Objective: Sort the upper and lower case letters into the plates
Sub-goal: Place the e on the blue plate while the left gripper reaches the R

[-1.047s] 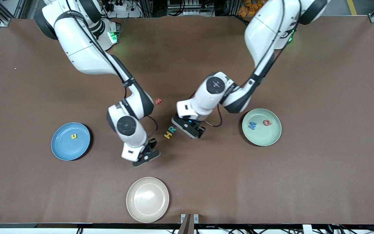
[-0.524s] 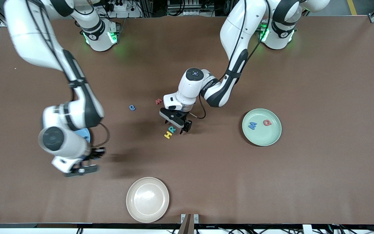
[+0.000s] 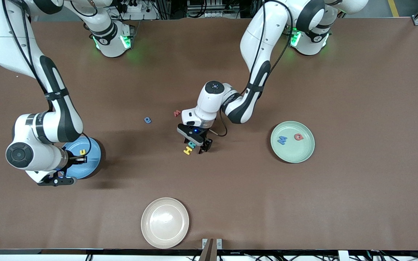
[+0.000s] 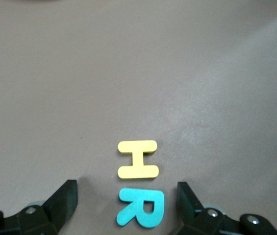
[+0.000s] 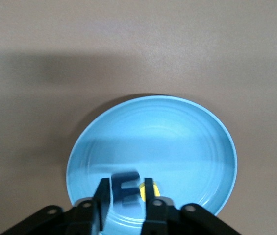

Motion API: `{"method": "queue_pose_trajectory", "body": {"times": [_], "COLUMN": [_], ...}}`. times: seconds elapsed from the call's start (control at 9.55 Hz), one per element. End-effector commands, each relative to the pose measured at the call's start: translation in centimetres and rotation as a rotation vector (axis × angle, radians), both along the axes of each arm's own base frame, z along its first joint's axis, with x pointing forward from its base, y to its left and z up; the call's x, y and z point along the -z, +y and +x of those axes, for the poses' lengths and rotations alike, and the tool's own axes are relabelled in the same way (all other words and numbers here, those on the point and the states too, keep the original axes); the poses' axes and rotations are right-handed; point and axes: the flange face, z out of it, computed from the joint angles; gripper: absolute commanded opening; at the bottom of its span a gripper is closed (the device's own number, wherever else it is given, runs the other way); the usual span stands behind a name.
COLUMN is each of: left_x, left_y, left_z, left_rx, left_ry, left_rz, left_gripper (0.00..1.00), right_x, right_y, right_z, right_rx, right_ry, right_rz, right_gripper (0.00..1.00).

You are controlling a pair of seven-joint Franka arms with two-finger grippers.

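Left wrist view shows the left pincer low over the surface with its jaws spread, and the teal R lying flat between them. The yellow H lies just beside the R, clear of the jaws. That is the relation the coming move seems to turn on: the R sits between the two fingers, so a straight close should take it alone, provided the H is not dragged along. The R's long axis runs roughly across the gap from one finger toward the other.

From the front, the mint plate toward the left arm's end already holds a blue M and a red Q; the left arm is plainly the nearer one to the R and H.

The right pincer hangs over the blue plate, its fingers close together around a dark blue letter; whether they grip or have just let go I cannot tell. A yellow u lies in that plate. A red m and a blue p wait unsorted on the surface.
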Motion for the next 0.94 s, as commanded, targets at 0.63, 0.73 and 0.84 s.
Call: {"method": "queue_pose_trajectory", "body": {"times": [0.63,0.73,0.84], "left_x": [-2.3,-1.9,-1.9], "left_y": [-0.7,-0.5,-0.5], "left_z": [0.0,-0.1,-0.1], "left_rx": [-0.013,-0.011,-0.011], "left_ry": [0.014,0.018,0.018], "left_rz": [0.050,0.058,0.059], "left_gripper": [0.68,0.68,0.64], "right_x": [-0.7,-0.3,0.7], "right_y": [5.7,7.0,7.7], "right_z": [-6.4,-8.4,-9.8], "right_rx": [0.027,0.001,-0.014], "right_ry": [-0.041,-0.087,-0.085], "right_rz": [0.063,0.070,0.072], "right_gripper": [1.00,1.00,1.00]}}
